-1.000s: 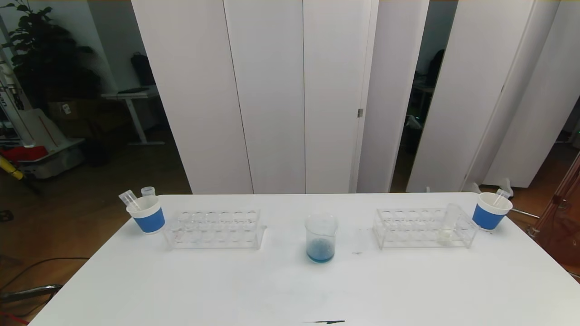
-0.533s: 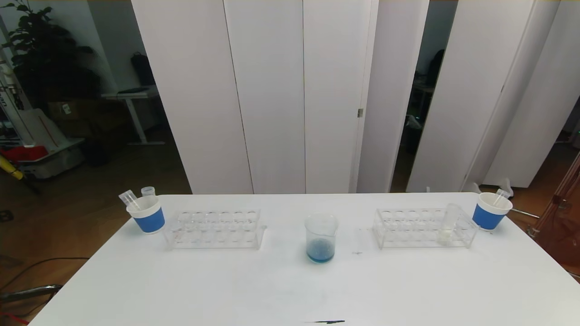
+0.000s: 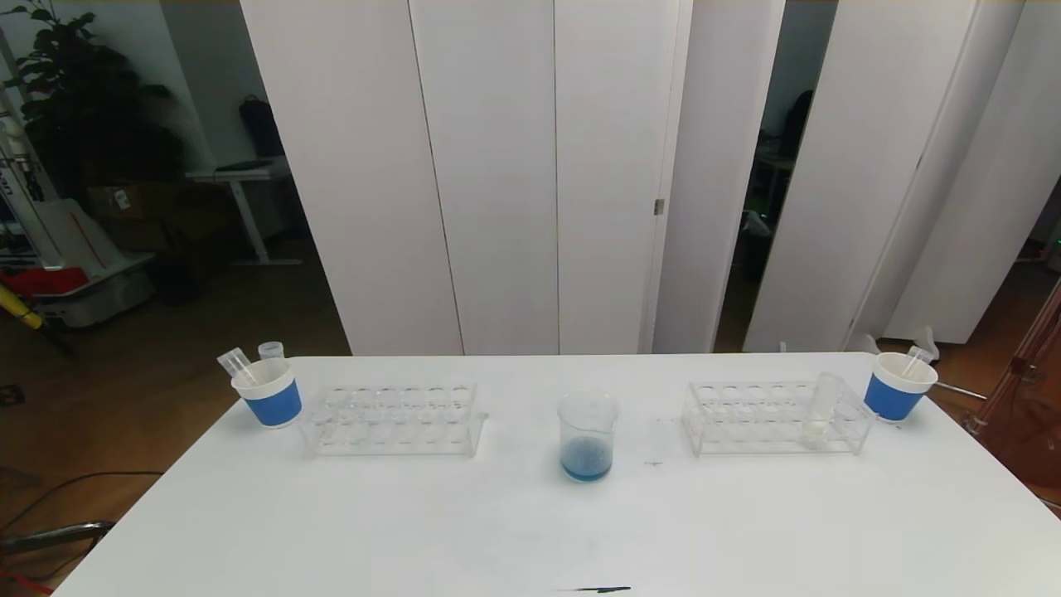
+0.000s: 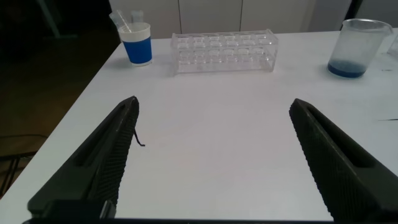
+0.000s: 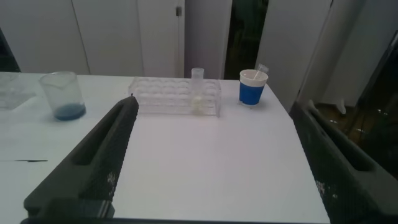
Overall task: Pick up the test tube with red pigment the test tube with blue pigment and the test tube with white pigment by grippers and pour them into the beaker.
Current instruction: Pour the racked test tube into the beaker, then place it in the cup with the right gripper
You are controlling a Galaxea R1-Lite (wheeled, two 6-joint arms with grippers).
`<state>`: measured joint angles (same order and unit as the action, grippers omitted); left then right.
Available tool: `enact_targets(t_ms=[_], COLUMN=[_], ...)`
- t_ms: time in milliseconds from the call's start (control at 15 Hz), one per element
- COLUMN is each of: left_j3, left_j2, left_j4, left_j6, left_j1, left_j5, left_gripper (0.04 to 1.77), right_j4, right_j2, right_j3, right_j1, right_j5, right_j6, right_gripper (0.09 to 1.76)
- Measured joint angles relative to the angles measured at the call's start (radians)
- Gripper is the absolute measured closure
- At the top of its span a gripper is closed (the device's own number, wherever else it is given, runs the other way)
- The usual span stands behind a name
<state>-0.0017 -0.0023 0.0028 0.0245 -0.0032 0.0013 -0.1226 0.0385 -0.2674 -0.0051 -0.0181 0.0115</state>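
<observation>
- From the head camera I saw the beaker (image 3: 588, 436) standing upright near the middle of the white table (image 3: 530, 531), with blue pigment lying in its bottom.
- The test tube with white pigment (image 3: 820, 412) stood in the right rack (image 3: 777, 418), toward that rack's right end, its pale pigment down at the tip.
- The left rack (image 3: 392, 419) looked empty of filled tubes as far as I could tell.
- A blue paper cup (image 3: 268, 394) sat just beside the left rack's outer end with two clear tubes sticking out of it; another blue cup (image 3: 897, 386) sat just beside the right rack with one tube in it.
- I could not make out any tube with blue or red pigment.
- The left gripper (image 4: 214, 155) hung over bare table on the left side, well short of the rack, fingers spread wide and grasping nothing.
- The right gripper (image 5: 217, 155) hung likewise over the right side of the table, fingers released and empty.
- Neither arm showed in the head view.
</observation>
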Motion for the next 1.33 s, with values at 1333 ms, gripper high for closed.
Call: enact_targets(t_ms=[1333], left_j3=[0.0], left_j2=[0.001], left_j4=[0.0], left_j6=[0.0], left_j1=[0.0], left_j5=[0.0], left_gripper=[0.08], right_j4=[0.531], right_j2=[1.245], right_j3=[-0.567], right_j1=[-0.063], right_j5=[-0.007], right_j6=[-0.043], right_gripper=[0.1])
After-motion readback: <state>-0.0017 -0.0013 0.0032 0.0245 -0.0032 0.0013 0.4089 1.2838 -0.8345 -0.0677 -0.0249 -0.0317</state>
